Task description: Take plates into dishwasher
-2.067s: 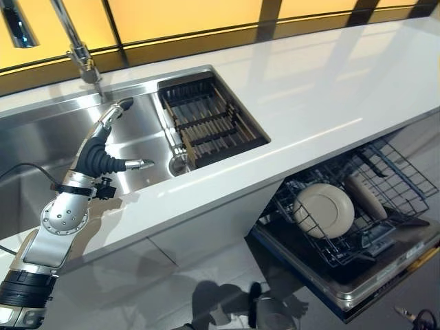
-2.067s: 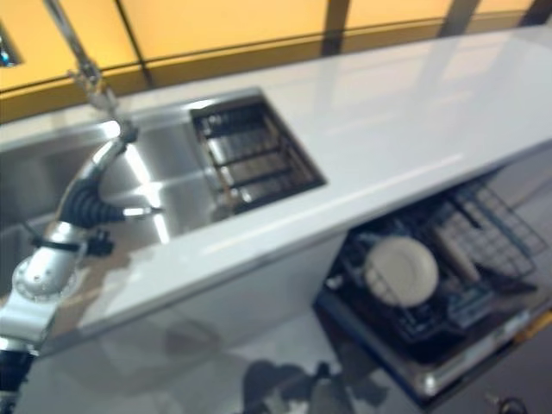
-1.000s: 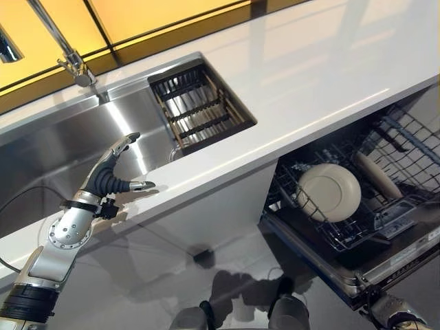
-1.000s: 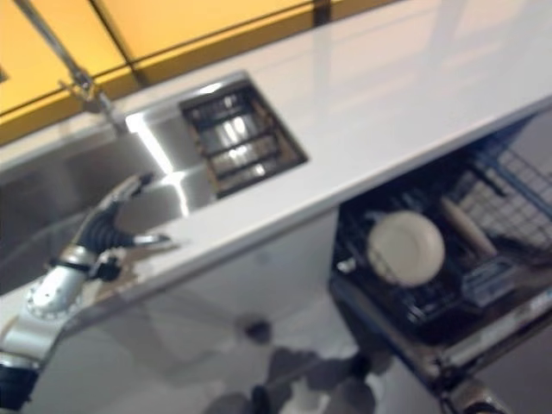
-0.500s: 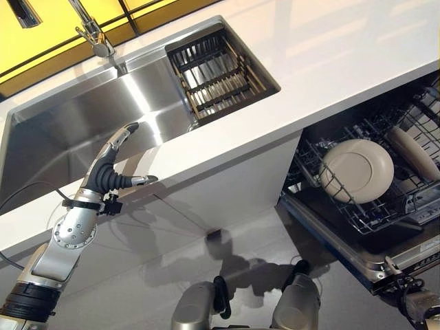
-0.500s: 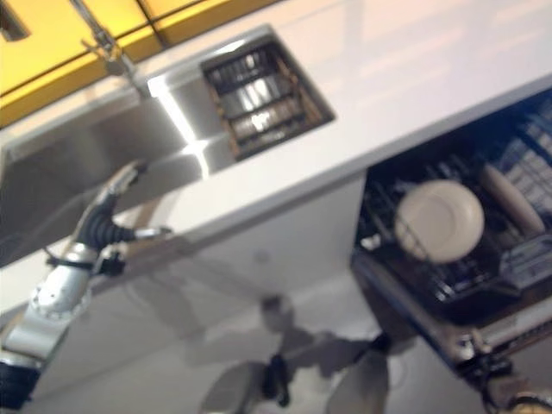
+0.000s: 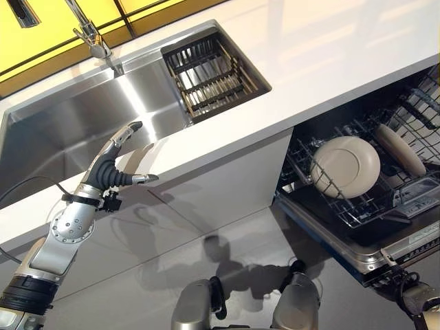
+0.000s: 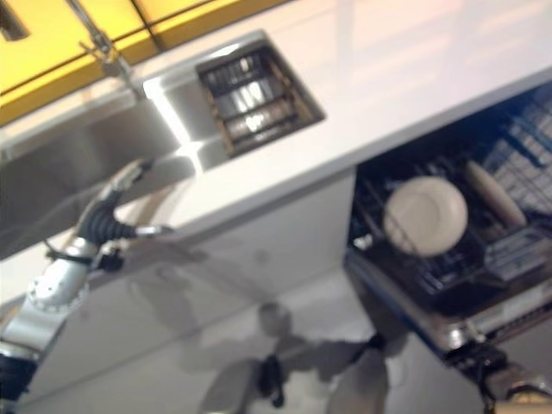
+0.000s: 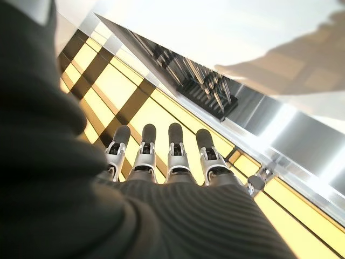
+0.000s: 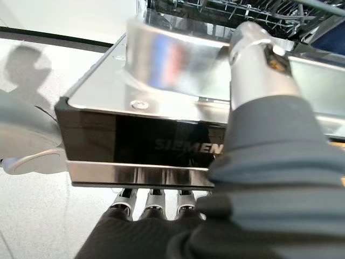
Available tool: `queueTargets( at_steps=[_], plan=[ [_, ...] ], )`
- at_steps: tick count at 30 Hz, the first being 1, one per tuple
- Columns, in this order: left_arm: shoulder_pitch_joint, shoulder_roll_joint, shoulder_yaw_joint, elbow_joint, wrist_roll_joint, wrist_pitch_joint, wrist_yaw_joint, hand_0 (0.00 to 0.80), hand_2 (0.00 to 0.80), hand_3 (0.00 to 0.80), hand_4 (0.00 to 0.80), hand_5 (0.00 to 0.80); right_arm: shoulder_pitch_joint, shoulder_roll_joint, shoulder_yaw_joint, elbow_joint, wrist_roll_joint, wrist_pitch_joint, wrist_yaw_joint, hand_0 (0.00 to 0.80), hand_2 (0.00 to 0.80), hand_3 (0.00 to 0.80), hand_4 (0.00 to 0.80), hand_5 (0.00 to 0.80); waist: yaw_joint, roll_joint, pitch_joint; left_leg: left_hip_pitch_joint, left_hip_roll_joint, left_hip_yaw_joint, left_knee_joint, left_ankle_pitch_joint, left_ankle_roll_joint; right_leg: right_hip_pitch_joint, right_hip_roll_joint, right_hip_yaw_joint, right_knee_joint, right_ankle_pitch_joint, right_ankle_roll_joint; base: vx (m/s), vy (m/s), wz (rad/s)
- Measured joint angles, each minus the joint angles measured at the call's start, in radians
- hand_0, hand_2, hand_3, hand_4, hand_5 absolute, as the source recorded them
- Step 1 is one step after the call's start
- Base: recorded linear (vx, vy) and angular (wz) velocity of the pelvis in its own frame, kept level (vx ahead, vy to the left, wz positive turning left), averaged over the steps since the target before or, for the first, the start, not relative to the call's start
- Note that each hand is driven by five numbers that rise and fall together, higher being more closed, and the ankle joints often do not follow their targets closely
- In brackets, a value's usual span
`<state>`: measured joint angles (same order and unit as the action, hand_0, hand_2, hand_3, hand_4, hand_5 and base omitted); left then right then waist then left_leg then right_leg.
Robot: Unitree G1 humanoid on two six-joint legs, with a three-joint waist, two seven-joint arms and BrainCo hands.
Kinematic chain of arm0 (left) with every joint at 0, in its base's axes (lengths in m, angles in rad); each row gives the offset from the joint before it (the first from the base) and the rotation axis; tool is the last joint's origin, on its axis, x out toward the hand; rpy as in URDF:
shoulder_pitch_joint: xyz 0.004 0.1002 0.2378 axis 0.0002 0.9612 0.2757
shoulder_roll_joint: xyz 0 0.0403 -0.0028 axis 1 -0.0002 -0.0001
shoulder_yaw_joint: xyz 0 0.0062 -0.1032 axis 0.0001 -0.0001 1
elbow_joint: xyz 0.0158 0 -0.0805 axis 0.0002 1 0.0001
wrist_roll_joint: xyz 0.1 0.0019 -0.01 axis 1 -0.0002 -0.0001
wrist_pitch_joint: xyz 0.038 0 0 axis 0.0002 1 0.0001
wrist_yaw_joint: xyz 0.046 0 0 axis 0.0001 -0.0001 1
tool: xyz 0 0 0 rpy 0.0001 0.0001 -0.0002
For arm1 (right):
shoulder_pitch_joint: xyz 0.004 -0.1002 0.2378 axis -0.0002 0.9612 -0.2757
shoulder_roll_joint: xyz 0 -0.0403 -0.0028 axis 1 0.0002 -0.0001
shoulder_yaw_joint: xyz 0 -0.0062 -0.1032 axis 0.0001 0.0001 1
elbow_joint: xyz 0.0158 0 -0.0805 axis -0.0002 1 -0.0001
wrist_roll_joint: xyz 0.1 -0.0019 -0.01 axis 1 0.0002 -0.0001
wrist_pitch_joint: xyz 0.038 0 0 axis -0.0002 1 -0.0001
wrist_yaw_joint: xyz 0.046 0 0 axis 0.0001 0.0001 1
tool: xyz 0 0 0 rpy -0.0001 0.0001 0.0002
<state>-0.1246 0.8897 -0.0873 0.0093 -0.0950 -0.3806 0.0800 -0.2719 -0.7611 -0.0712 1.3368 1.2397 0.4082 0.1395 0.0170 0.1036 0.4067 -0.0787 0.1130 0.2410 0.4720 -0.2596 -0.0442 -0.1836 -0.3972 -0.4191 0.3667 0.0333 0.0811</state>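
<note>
Left arm comes up from lower left, forearm angled up and right. Left hand is raised with fingers straight, side by side and pointing up, thumb stuck out sideways to the right; nothing in it, touching nothing. Right hand sits low at the lower right; only the wrist and thumb show from the head. In its wrist view the fingers point away in a row, tips hidden, thumb straight.
</note>
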Motion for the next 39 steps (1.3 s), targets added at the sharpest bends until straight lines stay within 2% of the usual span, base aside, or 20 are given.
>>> queueTargets(
  at_steps=[5, 12, 17, 24, 27, 33, 39],
  plan=[
    [-0.009, 0.014, 0.0, 0.008, -0.007, 0.0, -0.04, 0.0, 0.0, 0.0, 0.0, 0.0, 0.0, 0.006, -0.042, -0.018, -0.003, 0.0, 0.038, 0.0, 0.0, 0.0, 0.0, 0.0, -0.001, -0.028, -0.013, 0.037, 0.009, 0.004, -0.021, -0.003, -0.004, 0.045, 0.024, -0.004, -0.044, 0.019, -0.003, 0.092, -0.013, -0.05],
    [-0.013, 0.024, 0.0, 0.012, -0.01, 0.001, -0.075, 0.0, 0.0, 0.0, 0.0, 0.0, 0.0, 0.038, -0.053, -0.111, -0.022, -0.009, 0.113, 0.0, 0.0, 0.0, 0.0, 0.0, 0.0, -0.08, -0.072, 0.078, 0.028, 0.014, -0.058, -0.002, -0.013, 0.095, 0.066, -0.005, -0.12, 0.052, 0.005, 0.072, -0.003, -0.06],
    [-0.013, 0.024, 0.0, 0.021, -0.009, 0.001, -0.094, 0.0, 0.0, 0.0, 0.0, 0.0, 0.0, 0.058, -0.047, -0.211, -0.037, -0.009, 0.166, 0.0, 0.0, 0.0, 0.0, 0.0, 0.002, -0.103, -0.127, 0.091, 0.037, 0.019, -0.071, -0.005, -0.022, 0.111, 0.083, -0.004, -0.145, 0.055, 0.007, 0.065, 0.013, -0.02],
    [-0.013, 0.024, 0.0, 0.021, -0.009, 0.002, -0.111, 0.0, 0.0, 0.0, 0.0, 0.0, -0.032, 0.059, -0.046, -0.303, -0.037, -0.054, 0.217, 0.0, 0.0, 0.0, 0.0, 0.0, 0.05, -0.121, -0.183, 0.122, 0.039, 0.019, -0.109, 0.006, -0.036, 0.138, 0.098, -0.004, -0.174, 0.055, 0.011, 0.035, 0.008, 0.01],
    [-0.013, 0.024, 0.0, 0.037, -0.009, 0.001, -0.111, 0.0, 0.0, 0.0, 0.0, 0.0, -0.08, 0.061, -0.048, -0.307, -0.051, -0.078, 0.23, 0.0, 0.0, 0.0, 0.0, 0.0, 0.052, -0.136, -0.205, 0.121, 0.036, 0.01, -0.116, 0.01, -0.037, 0.145, 0.098, -0.004, -0.181, 0.056, 0.013, 0.021, 0.027, 0.1],
    [-0.006, 0.025, 0.0, 0.064, -0.003, 0.001, -0.108, 0.0, 0.0, 0.0, 0.0, 0.0, -0.083, 0.098, -0.03, -0.291, -0.282, -0.1, 0.221, 0.0, 0.0, 0.0, 0.0, 0.0, 0.058, -0.172, -0.239, 0.123, 0.016, -0.009, -0.17, 0.041, -0.037, 0.157, 0.096, -0.002, -0.222, 0.065, 0.027, 0.002, 0.016, 0.14],
    [0.027, 0.023, 0.0, 0.065, 0.029, -0.027, -0.1, 0.0, 0.0, 0.0, 0.0, 0.0, 0.024, 0.169, -0.03, -0.261, -0.368, -0.104, 0.24, 0.0, 0.0, 0.0, 0.0, 0.0, 0.057, -0.17, -0.255, 0.158, 0.004, -0.02, -0.265, 0.085, -0.049, 0.183, 0.115, -0.003, -0.275, 0.074, 0.035, -0.017, 0.014, 0.07]
  ],
)
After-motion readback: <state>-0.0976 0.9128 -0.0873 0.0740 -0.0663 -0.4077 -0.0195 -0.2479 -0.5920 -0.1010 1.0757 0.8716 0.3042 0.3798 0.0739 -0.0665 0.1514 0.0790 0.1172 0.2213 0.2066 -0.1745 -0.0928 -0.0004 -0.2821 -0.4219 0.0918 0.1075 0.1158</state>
